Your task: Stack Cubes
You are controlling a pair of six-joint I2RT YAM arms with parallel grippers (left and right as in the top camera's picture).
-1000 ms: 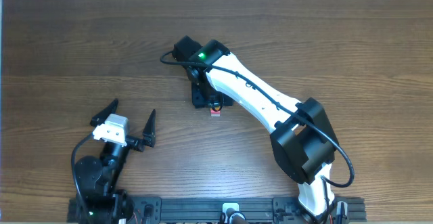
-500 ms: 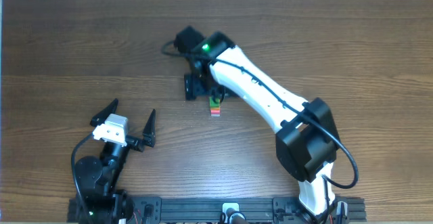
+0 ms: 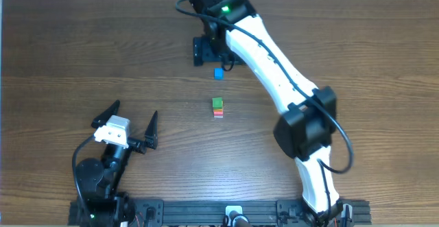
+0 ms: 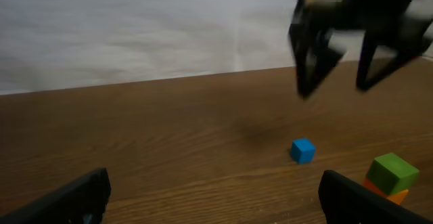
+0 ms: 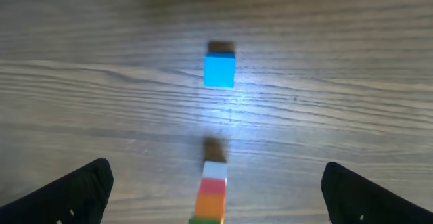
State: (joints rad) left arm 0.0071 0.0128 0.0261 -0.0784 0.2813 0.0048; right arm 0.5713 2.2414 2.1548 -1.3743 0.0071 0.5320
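Right hand [image 3: 214, 52] raised above the tabletop [image 3: 357, 35], fingers spread wide, nothing held. Below it, a lone blue cube [image 3: 218, 73] flat on the wood. Near that cube but apart from it, toward the arm bases, a stack [image 3: 217, 108]: green on top, then orange, red, white. Left hand [image 3: 135, 114] low at the left, open and empty

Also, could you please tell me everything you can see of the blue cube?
The blue cube is small and plain bright blue, with even matte faces and crisp edges; its material cannot be told. It sits flat on the wooden table, alone, touching only the tabletop. It lies apart from the green-topped stack, on the side away from the arm bases. The open right gripper hangs near it, clear of it.
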